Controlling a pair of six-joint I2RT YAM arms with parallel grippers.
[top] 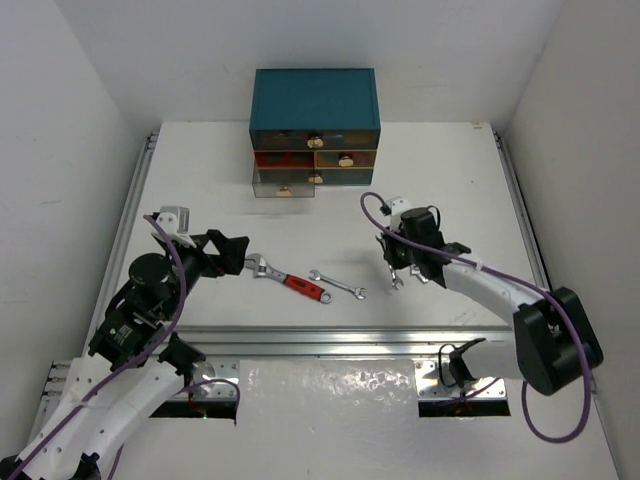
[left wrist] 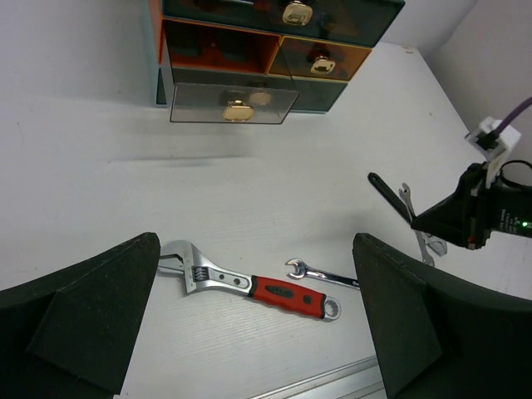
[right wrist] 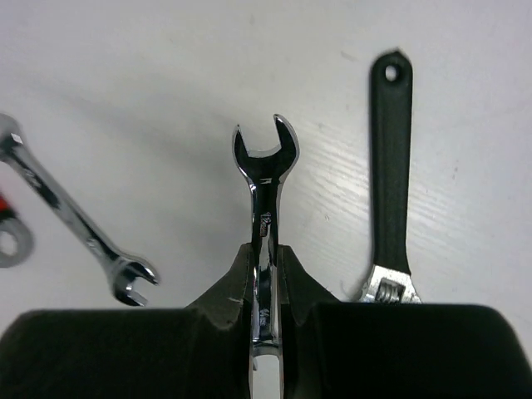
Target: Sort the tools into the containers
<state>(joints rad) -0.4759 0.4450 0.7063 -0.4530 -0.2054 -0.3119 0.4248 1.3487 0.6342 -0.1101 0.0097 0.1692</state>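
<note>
Over on the right side of the bench [top: 200, 170], the right jaws are pinched tight on the shank of a small silver spanner [right wrist: 264, 166], with its open-end head poking out in front. Can't tell if it's actually off the surface. A black-handled adjustable wrench [right wrist: 391, 166] lies just beside it, and another silver spanner [right wrist: 79, 220] is on the other side.

The left jaws are spread wide, near the head end of the red-handled adjustable wrench [left wrist: 249, 285].

My take: that little spanner is light and stiff, but the chrome's slick, so a narrow pinch could let it swivel. Mid-shank seems safest. The red one looks heavier, so I'd grab the rubber handle close to the head.

The teal chest [top: 314, 100] sits at the far edge with one drawer [left wrist: 234, 104] pulled out.
</note>
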